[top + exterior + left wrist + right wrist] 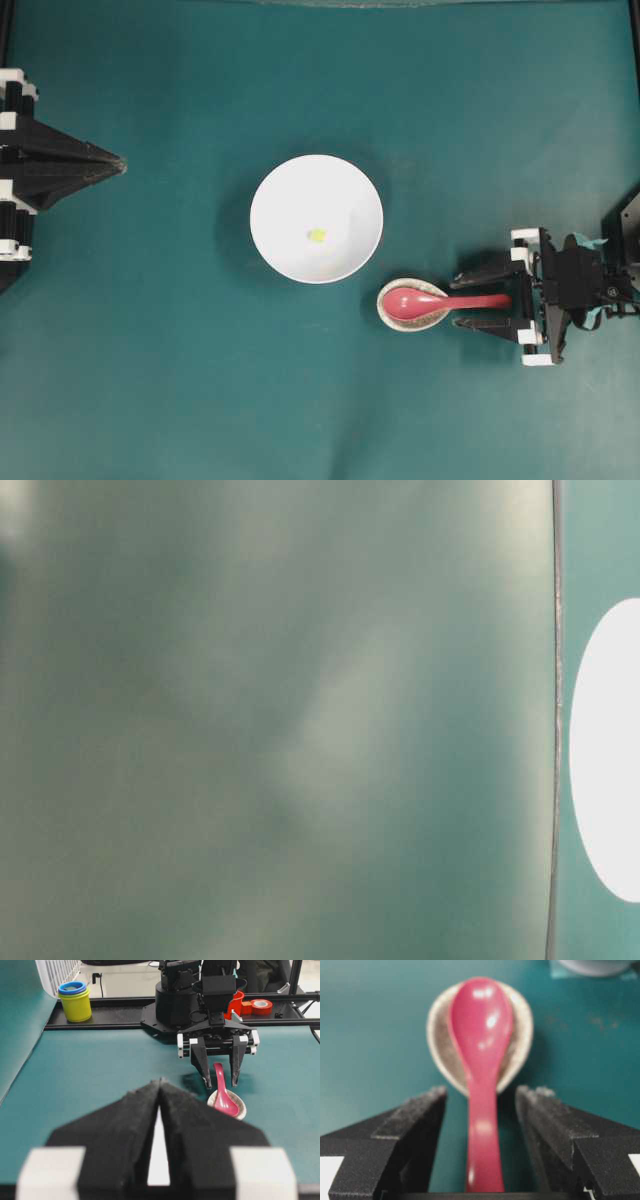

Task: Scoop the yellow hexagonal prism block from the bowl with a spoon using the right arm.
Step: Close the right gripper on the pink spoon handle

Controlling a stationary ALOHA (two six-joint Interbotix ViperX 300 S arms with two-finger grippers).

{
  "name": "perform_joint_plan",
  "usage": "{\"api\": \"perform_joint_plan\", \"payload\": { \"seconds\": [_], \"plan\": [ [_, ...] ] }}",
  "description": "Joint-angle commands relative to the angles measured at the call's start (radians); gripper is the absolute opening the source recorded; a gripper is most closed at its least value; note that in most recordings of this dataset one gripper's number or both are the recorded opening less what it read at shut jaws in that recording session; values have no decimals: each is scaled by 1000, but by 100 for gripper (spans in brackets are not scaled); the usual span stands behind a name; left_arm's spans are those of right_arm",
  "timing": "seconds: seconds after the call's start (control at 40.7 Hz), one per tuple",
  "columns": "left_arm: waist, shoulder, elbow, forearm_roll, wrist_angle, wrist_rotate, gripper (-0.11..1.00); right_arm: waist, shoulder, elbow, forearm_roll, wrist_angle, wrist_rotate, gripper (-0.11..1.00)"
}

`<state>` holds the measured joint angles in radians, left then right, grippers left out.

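Right gripper (470,297) spread wide, fingers (410,1125) either side of the spoon (440,300) handle, not clamping it. Spoon's scoop resting in the speckled rest (397,312) just ahead of the fingertips. Farther ahead, yellow block (316,235) inside the white bowl (290,190); left gripper (118,163) pinched together, well apart.

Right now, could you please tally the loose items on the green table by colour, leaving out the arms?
White: 1, the bowl
Yellow: 1, the hexagonal prism block lying in the bowl
Pink-red: 1, the spoon
Speckled pale: 1, the spoon rest under the spoon's scoop
Total: 4
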<state>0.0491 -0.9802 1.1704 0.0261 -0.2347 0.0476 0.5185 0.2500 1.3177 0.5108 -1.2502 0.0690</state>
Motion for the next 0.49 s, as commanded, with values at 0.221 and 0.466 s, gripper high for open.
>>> {"api": "perform_joint_plan", "payload": {
  "seconds": [0.221, 0.466],
  "plan": [
    [2, 5, -26, 3, -12, 2, 8, 9, -9, 6, 2, -8, 0, 61],
    [2, 5, -26, 3, -12, 2, 8, 11, -9, 6, 2, -8, 0, 59]
  ]
}}
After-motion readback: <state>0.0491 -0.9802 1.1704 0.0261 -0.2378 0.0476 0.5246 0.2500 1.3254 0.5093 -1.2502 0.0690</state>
